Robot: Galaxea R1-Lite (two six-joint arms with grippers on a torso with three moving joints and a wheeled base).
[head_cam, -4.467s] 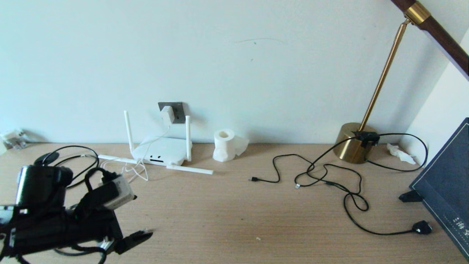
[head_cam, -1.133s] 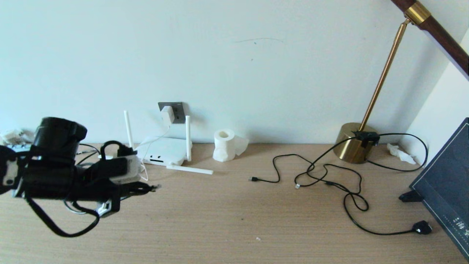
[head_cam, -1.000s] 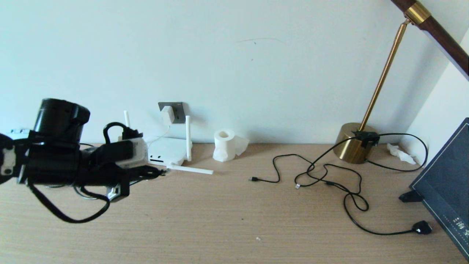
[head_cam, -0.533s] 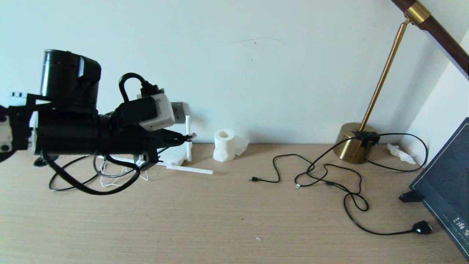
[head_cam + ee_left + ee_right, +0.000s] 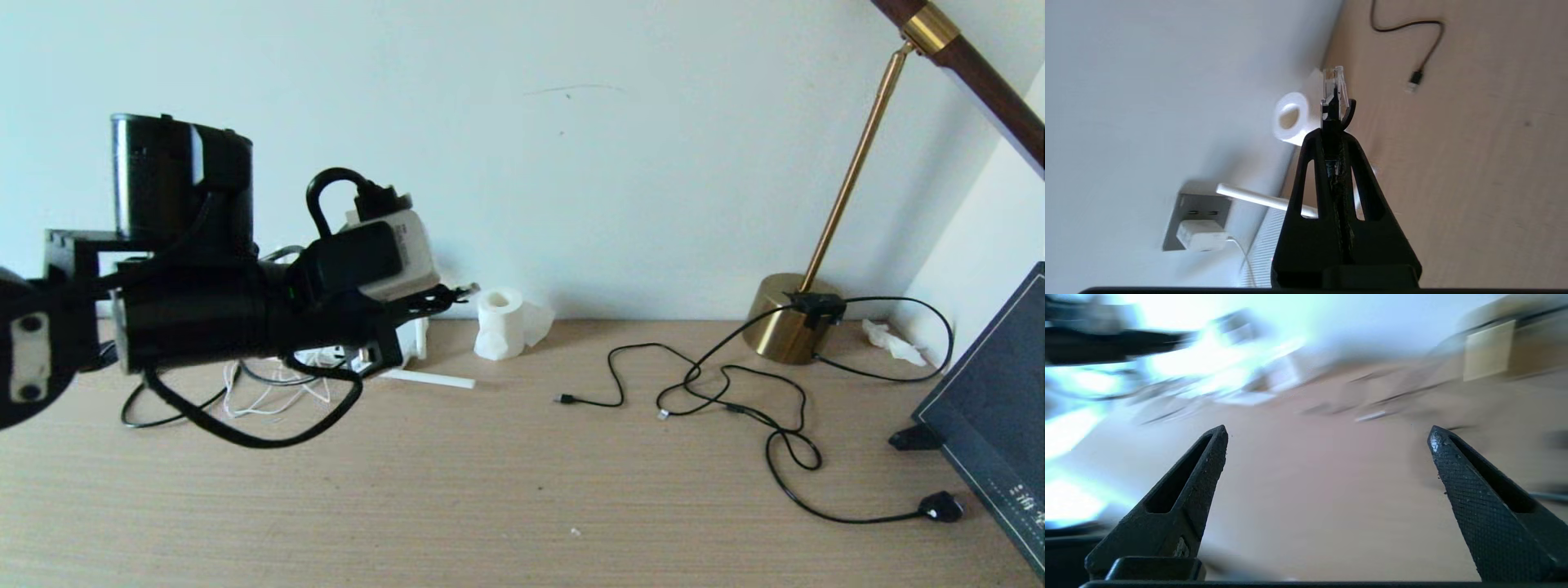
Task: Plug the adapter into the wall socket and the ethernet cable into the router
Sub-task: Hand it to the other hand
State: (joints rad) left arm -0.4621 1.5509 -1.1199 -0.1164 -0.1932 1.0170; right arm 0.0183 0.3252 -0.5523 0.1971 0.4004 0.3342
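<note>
the right pincer (image 5: 1327, 435) hangs spread over bare worktop (image 5: 1323, 506). the left pincer (image 5: 1336, 130) is raised above the worktop, pinching the ethernet cable (image 5: 1334, 87) with its clear tip poking past the fingertips. beyond it lies the router (image 5: 406, 339), mostly hidden by the arm. farthest, the adapter (image 5: 1201, 235) sits in the wall socket (image 5: 1197, 204).
</note>
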